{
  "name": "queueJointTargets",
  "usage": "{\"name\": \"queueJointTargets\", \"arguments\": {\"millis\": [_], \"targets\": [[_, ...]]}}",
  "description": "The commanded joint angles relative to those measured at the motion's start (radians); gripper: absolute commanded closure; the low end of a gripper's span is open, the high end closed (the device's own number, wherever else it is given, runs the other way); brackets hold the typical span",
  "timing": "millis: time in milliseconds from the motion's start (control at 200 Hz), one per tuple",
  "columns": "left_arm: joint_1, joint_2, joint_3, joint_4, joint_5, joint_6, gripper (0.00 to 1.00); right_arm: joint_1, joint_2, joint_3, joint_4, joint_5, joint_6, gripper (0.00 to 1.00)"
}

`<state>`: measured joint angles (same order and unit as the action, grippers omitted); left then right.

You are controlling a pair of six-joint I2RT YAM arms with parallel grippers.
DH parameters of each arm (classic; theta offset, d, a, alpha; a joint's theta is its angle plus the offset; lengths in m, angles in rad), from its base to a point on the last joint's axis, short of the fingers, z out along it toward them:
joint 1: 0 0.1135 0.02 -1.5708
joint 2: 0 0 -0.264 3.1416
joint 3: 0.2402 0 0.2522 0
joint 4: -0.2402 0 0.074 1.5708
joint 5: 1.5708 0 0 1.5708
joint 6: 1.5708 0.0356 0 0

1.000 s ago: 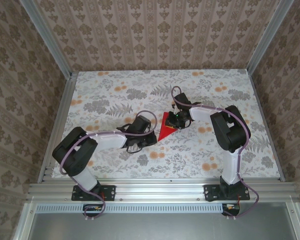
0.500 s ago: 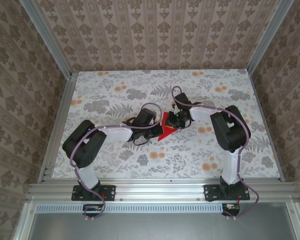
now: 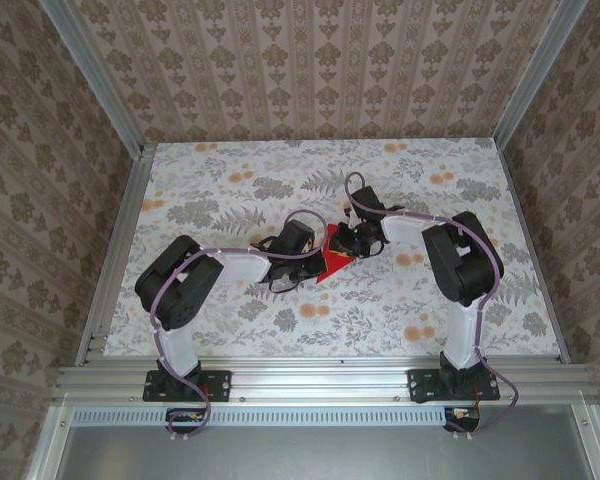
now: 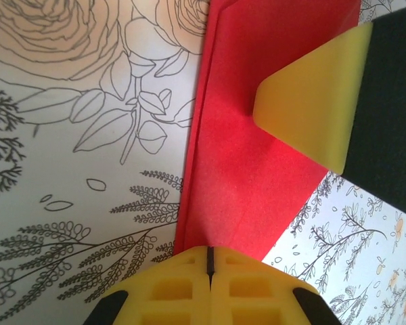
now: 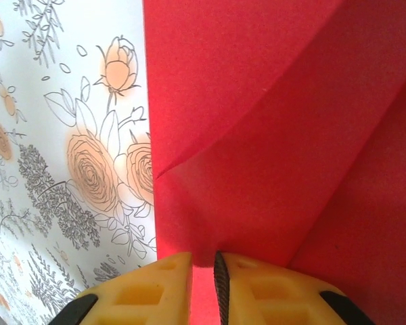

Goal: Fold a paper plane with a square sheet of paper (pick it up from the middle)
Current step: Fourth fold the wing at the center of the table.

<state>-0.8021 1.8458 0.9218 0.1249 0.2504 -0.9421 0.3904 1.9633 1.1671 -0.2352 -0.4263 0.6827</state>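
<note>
The folded red paper sheet (image 3: pixel 331 263) lies mid-counter (image 3: pixel 230 190) between both arms, its long axis slanting from the left fingers (image 4: pixel 220 264), clenched on its near tip, to the right fingers (image 5: pixel 176 277), seemingly pinching its far edge.

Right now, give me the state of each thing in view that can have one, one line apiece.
square sheet of paper: partly folded into a pointed shape, creased, lying on the table between the two hands.
left hand: shut, tips at the paper's edge.
right hand: nearly shut, a raised fold of the paper in the narrow gap between its fingers.
</note>
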Motion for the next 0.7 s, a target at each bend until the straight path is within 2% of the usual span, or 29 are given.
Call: {"name": "queueJointTargets", "arguments": {"millis": [0, 165, 255, 435, 695], "targets": [[-0.011, 0.032, -0.004, -0.100, -0.022, 0.017, 1.00, -0.013, -0.065, -0.048, 0.018, -0.013, -0.013, 0.79], [-0.015, 0.035, -0.014, -0.121, -0.041, 0.014, 1.00, 0.007, -0.103, -0.088, 0.040, -0.049, -0.012, 0.83], [-0.017, 0.038, -0.012, -0.133, -0.049, 0.014, 1.00, 0.017, -0.093, -0.122, 0.075, -0.075, 0.002, 0.88], [-0.025, 0.041, -0.009, -0.152, -0.052, 0.018, 1.00, 0.027, -0.054, -0.128, 0.094, -0.110, 0.005, 0.91], [-0.027, 0.043, -0.020, -0.217, -0.049, 0.035, 1.00, -0.013, -0.011, -0.096, 0.059, -0.060, -0.031, 0.92]]}}
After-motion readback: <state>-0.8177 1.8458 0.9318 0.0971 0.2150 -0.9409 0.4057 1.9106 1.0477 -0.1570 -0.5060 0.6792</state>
